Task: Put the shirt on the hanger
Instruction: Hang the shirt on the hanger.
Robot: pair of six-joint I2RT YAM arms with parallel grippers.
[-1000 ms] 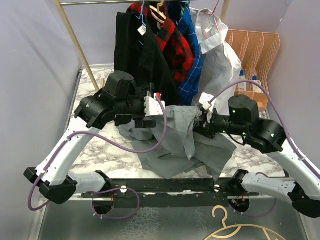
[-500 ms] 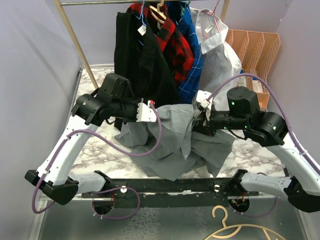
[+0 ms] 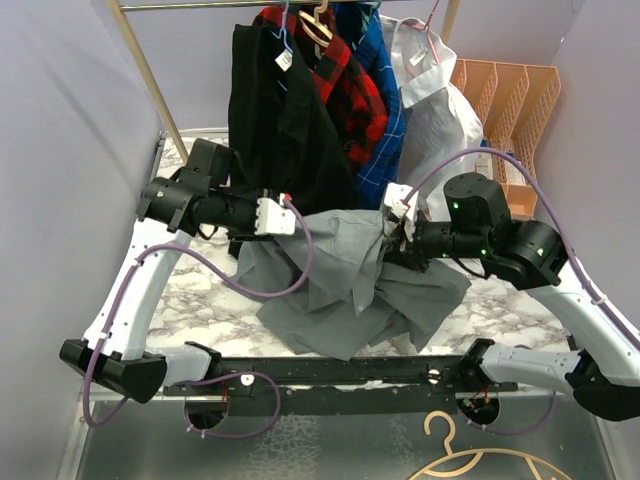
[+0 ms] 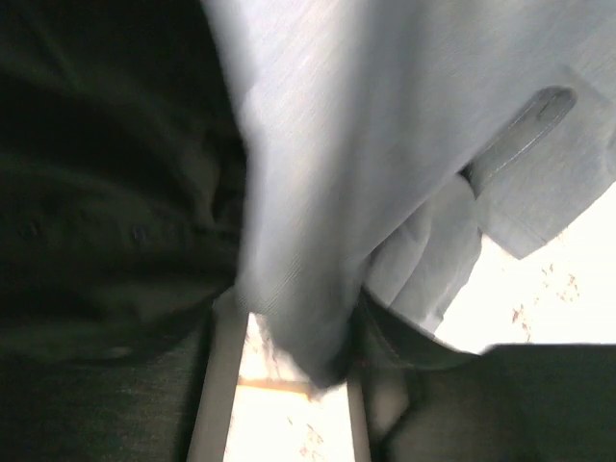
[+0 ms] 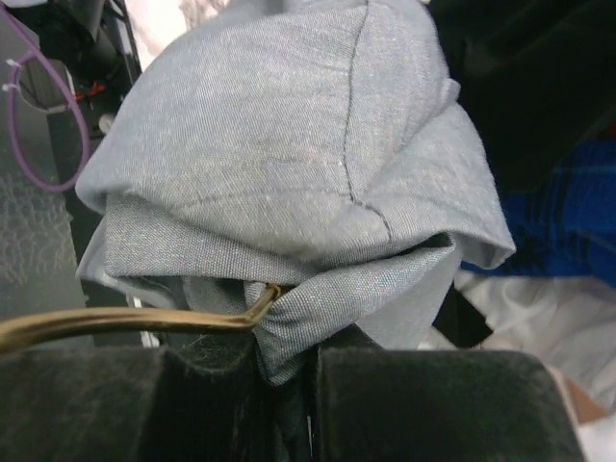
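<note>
The right arm is holding up one garment. The left gripper (image 3: 284,216) is opening around the upper left edge of the light-grey woven shirt (image 3: 340,270). In the blurred left wrist view, the cloth is running down between the gripper's dark fingers. The right gripper (image 3: 392,232) is pressing its jaws together on a bunched fold of the shirt. In the right wrist view, the thin yellow-gold wire hanger (image 5: 135,322) is entering the same pinch and disappearing under the fabric. The shirt is hanging from the right gripper, and its lower folds are trailing over the white grey-veined marble tabletop (image 3: 200,290). A black hanging garment (image 3: 275,100) is dangling just behind the left gripper.
</note>
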